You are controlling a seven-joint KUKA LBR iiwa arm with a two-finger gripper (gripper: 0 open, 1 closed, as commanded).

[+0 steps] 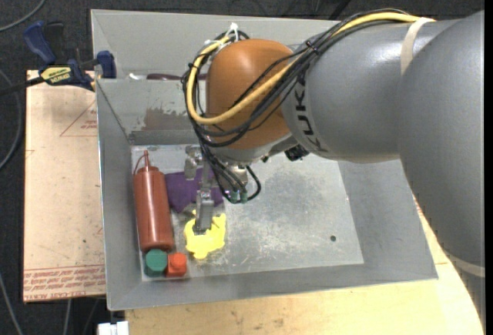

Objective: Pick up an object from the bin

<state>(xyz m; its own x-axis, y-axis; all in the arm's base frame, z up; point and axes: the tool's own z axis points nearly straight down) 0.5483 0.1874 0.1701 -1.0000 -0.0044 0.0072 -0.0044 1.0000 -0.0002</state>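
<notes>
Yellow and flat, a lump (pixel 208 242) with wavy edges lies on the floor of the bin (pixel 308 210), close to the near wall and left of the middle. We take it for a soft toy, though its kind is hard to make out. The jaws come down onto its far edge. Whether they are released or clenched we cannot tell.

Just beyond the lump, partly behind the jaws, sits a purple thing (pixel 179 189). Left of both, a red-brown bottle (pixel 152 210) lies lengthwise along the left wall, its nozzle toward the far wall. At its near end, in the near left corner, we see a green cylinder (pixel 157 261) and, touching it on the right, an orange block (pixel 177 265), just beside the lump.

Above the jaws hangs the arm's orange cover (pixel 239 87), with yellow and black cables (pixel 231 116) looped round it.
</notes>
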